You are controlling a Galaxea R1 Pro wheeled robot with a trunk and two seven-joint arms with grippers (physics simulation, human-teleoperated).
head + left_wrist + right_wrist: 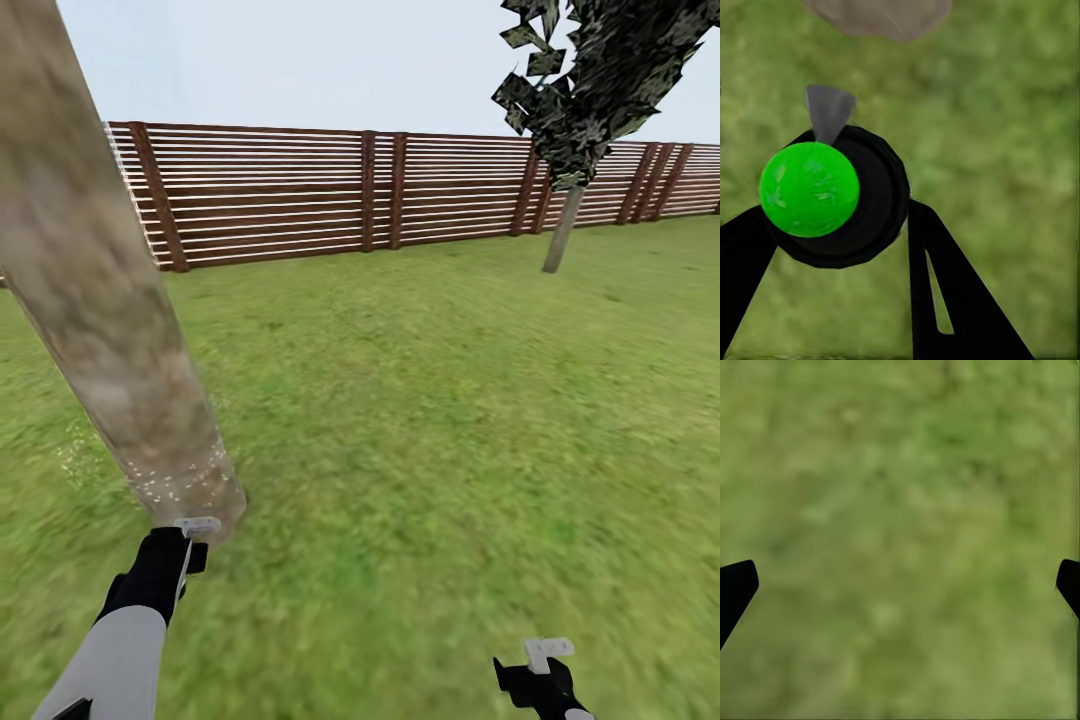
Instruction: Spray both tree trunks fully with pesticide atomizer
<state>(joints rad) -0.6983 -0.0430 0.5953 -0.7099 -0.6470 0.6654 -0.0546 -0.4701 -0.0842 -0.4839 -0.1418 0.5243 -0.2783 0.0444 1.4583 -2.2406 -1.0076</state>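
Observation:
My left gripper (840,232) is shut on the pesticide atomizer (810,187), a black round body with a bright green ball and a grey nozzle. In the head view the left gripper (185,548) sits right at the foot of the near tree trunk (110,300), thick and mottled grey-beige. White specks dot the trunk's lowest part. The trunk's base (877,15) also shows just beyond the nozzle. A second tree (562,232) with a dark leafy crown stands far right by the fence. My right gripper (540,668) hangs open over the grass floor (420,420), its fingers (735,589) wide apart with nothing between them.
A reddish-brown slatted fence (380,190) runs across the back of the lawn. Open grass stretches between the near trunk and the far tree.

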